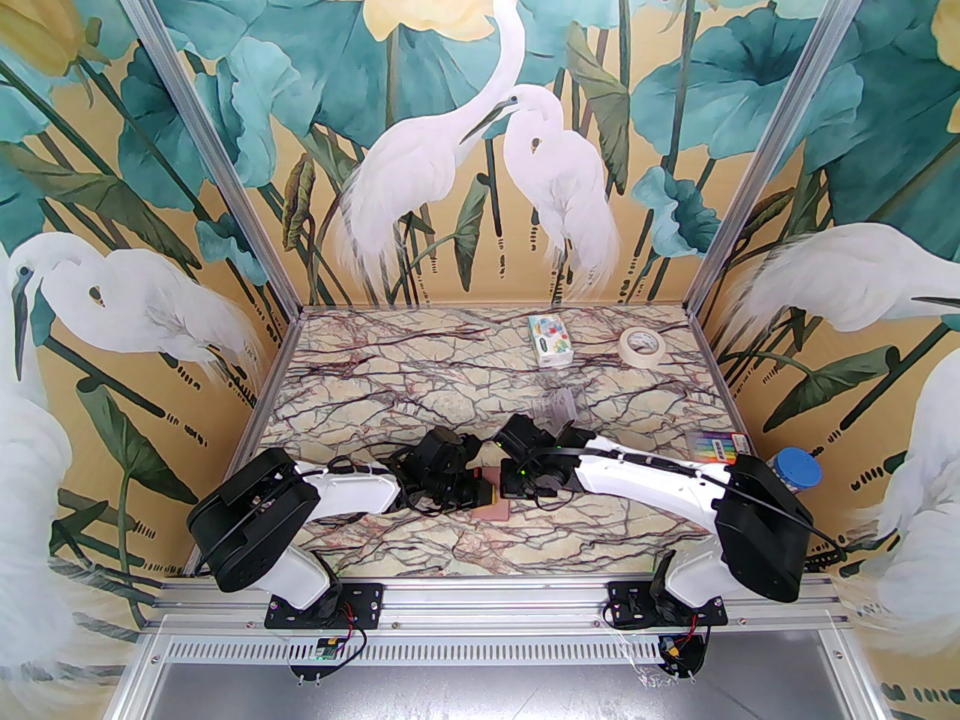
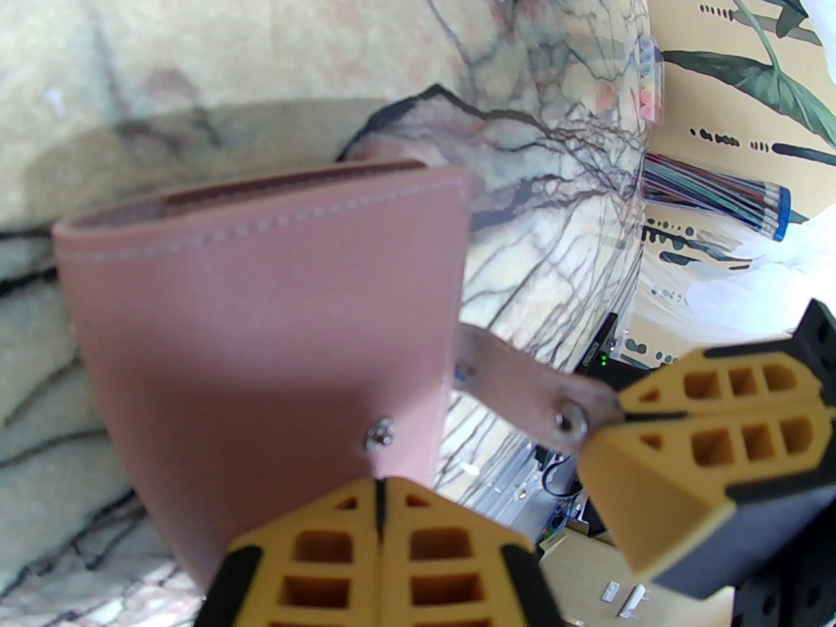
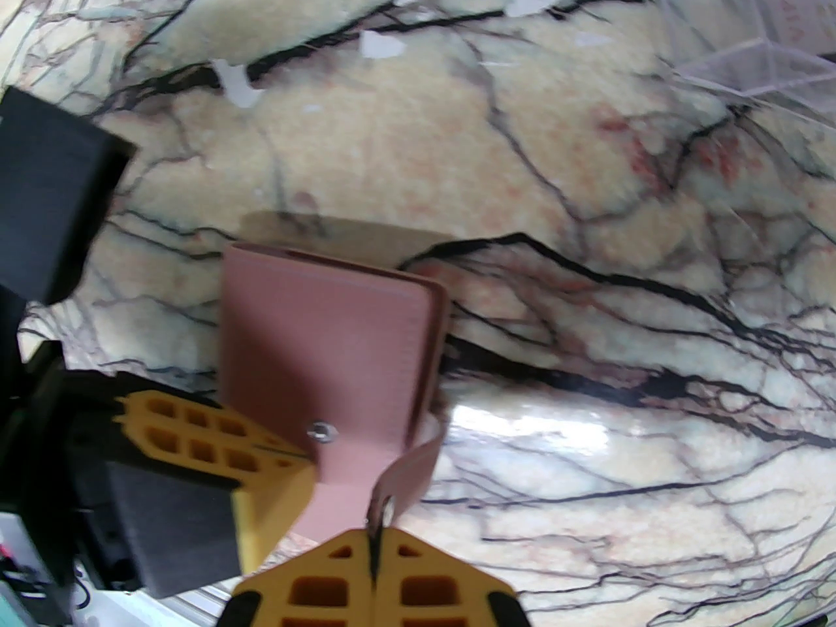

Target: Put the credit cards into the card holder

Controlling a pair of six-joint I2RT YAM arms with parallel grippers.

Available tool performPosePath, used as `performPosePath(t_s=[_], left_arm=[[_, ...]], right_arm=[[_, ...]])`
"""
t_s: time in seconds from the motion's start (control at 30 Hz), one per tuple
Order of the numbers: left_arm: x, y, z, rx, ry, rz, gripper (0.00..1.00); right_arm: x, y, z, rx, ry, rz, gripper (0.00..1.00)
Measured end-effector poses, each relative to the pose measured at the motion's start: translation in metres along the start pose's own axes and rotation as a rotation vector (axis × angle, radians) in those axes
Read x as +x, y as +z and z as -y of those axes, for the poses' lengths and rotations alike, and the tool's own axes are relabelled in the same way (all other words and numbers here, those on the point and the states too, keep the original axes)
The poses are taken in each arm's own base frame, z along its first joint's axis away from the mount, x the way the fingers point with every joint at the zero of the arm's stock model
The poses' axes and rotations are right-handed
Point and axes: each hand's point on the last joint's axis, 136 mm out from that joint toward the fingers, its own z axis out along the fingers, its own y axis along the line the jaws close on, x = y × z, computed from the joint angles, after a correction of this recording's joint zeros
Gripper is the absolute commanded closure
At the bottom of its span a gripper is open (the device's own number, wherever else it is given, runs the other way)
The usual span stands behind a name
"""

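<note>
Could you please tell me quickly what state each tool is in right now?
Left tool: closed, gripping the card holder.
Right tool: closed, pinching its snap strap.

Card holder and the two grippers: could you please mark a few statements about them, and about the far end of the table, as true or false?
1. The left gripper is shut on the pink card holder. True.
2. The right gripper hangs open, touching nothing. False: it is shut on the card holder's strap.
3. The strap's snap is fastened to the stud. False: the strap is undone and held away to the side.
4. A roll of masking tape lies near the far edge of the table. True.
5. The tissue pack lies between the arm bases. False: it lies near the far edge, just left of the tape.
</note>
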Motion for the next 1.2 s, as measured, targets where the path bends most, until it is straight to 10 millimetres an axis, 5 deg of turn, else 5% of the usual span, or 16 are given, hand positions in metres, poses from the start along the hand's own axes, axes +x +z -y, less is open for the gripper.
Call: performPosePath(t_s=[0.5,0.87,0.97,1.07,1.2], left_arm=[[0.0,-0.002,-0.001,-0.015,-0.002,0.008,0.95],[-0.002,-0.025,0.012,-0.018,0.019,0.059,0.94],[0.0,-0.028,0.006,-0.051,0.014,0.064,0.93],[0.002,-0.03,-0.005,-0.103,0.0,0.066,0.81],[0.004,-0.028,-0.016,-0.147,-0.008,0.059,0.8]], right_arm=[[0.002,0.031,-0.001,-0.008,0.017,-0.061,1.0],[0.003,0.039,-0.002,-0.036,0.023,-0.07,1.0],[0.003,0.039,-0.002,-0.036,0.024,-0.07,1.0],[0.003,0.039,-0.002,-0.036,0.025,-0.071,1.0],[0.003,0.039,-0.002,-0.037,0.027,-0.072,1.0]])
